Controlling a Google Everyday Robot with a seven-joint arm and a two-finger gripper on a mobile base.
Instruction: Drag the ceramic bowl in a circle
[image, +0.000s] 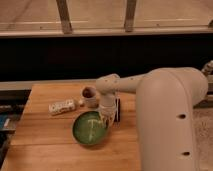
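The wooden desk (45, 142) fills the lower left of the view, and the thick white arm (165, 105) of the robot comes in from the right and reaches over it to the left, then bends down. The ceramic bowl (87, 131) stands upright in the front middle part of the desk, with its opening facing up. The pincer (105, 120) hangs down from the wrist onto the rim of the bowl on the side toward the robot's body, and its fingers are together, pinching that rim as far as I can judge. So the bowl lies to the picture's left of the pincer and slightly toward the front, with its centre about a bowl's radius from the grip point. Because the bowl is round, it has no long axis and points in no direction, so any pull along the desk should work the same. I judge that the circle is in progress, and the next move must sweep the rim around while the bowl stays flat. A small white cup (90, 96) stands just behind the bowl, a pale packet (62, 106) lies behind it to the left, and a dark flat object (118, 109) lies just beside the pincer; a wide circle could bump them.
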